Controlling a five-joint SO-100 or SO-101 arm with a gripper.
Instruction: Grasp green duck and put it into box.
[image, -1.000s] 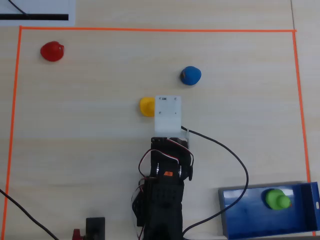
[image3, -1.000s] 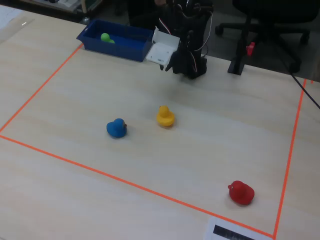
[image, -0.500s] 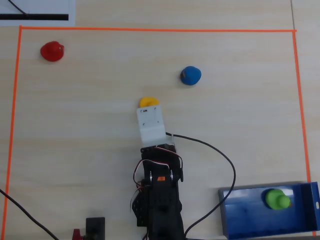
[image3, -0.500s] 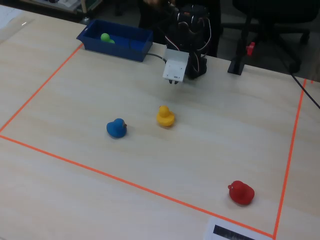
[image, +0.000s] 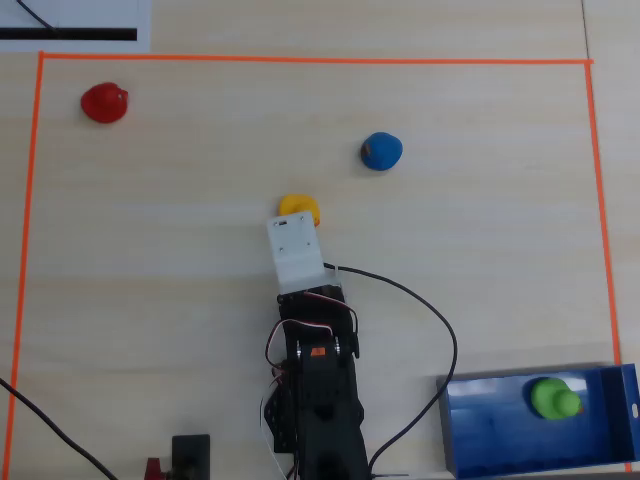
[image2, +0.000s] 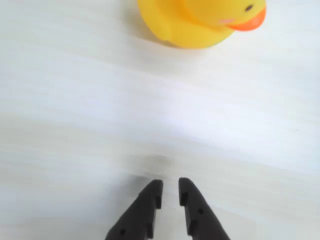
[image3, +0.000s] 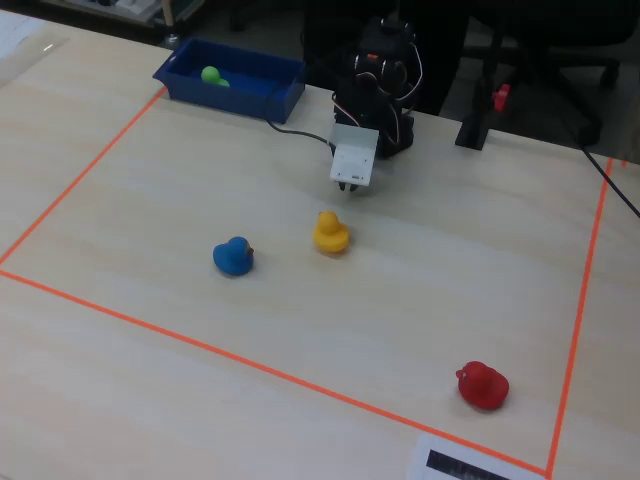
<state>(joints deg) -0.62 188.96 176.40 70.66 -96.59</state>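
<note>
The green duck (image: 553, 398) lies inside the blue box (image: 500, 450) at the lower right of the overhead view. In the fixed view the duck (image3: 211, 74) shows in the box (image3: 255, 95) at the back left. My gripper (image2: 170, 187) hovers low over bare table, well away from the box. Its two black fingertips stand almost together with a thin gap and nothing between them. In the overhead view the white wrist housing (image: 297, 250) hides the jaws. In the fixed view the gripper (image3: 350, 187) hangs below that housing, in front of the arm's base.
A yellow duck (image2: 200, 20) sits just ahead of the fingertips, also in the overhead view (image: 300, 207). A blue duck (image: 381, 151) and a red duck (image: 104, 102) sit farther out. Orange tape (image: 300, 60) borders the table area. A black cable (image: 430, 320) runs by the arm.
</note>
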